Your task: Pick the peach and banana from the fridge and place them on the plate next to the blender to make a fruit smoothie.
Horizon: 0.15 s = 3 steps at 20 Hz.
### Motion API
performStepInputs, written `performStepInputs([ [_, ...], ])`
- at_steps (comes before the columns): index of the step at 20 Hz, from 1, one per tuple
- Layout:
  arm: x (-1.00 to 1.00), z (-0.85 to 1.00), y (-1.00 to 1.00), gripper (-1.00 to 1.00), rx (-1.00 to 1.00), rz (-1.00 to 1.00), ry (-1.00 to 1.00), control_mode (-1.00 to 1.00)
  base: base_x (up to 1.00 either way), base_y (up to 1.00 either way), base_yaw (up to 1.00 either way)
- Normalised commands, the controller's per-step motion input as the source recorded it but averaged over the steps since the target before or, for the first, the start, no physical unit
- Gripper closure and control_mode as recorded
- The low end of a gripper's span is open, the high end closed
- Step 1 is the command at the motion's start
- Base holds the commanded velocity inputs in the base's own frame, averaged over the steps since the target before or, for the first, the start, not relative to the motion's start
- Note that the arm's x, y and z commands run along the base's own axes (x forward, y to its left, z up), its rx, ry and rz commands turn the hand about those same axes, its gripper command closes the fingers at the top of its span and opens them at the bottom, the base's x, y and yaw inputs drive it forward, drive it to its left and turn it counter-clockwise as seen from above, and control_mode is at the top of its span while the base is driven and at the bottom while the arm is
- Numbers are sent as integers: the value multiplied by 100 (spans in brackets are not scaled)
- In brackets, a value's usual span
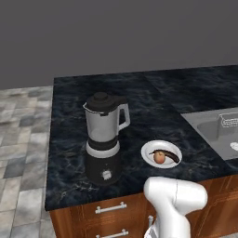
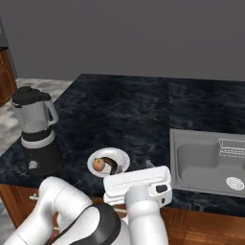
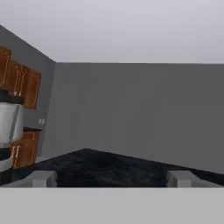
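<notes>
A small white plate (image 1: 148, 157) (image 2: 122, 157) sits on the dark marble counter, just right of the blender (image 1: 103, 135) (image 2: 36, 134). On the plate lie the orange-red peach (image 1: 159, 157) (image 2: 99, 164) and, touching it, the dark banana (image 1: 171, 155) (image 2: 113, 165). My gripper (image 3: 111, 179) is open, its fingertips (image 3: 41, 178) wide apart with nothing between them. It looks level over the counter toward the grey wall. My white hand (image 2: 139, 184) hovers at the counter's front edge, just near of the plate. The fridge is out of view.
A steel sink (image 1: 211, 130) (image 2: 201, 165) with a wire basket (image 1: 228, 120) (image 2: 232, 146) is set into the counter right of the plate. Wooden drawers (image 1: 110, 208) run under the counter's front edge. Wooden cabinets (image 3: 19, 78) line the far left wall.
</notes>
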Motion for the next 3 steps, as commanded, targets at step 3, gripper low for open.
performStepInputs([
  [3, -12, -14, 8, -100, -20, 0, -13, -100, 0, 0, 0],
])
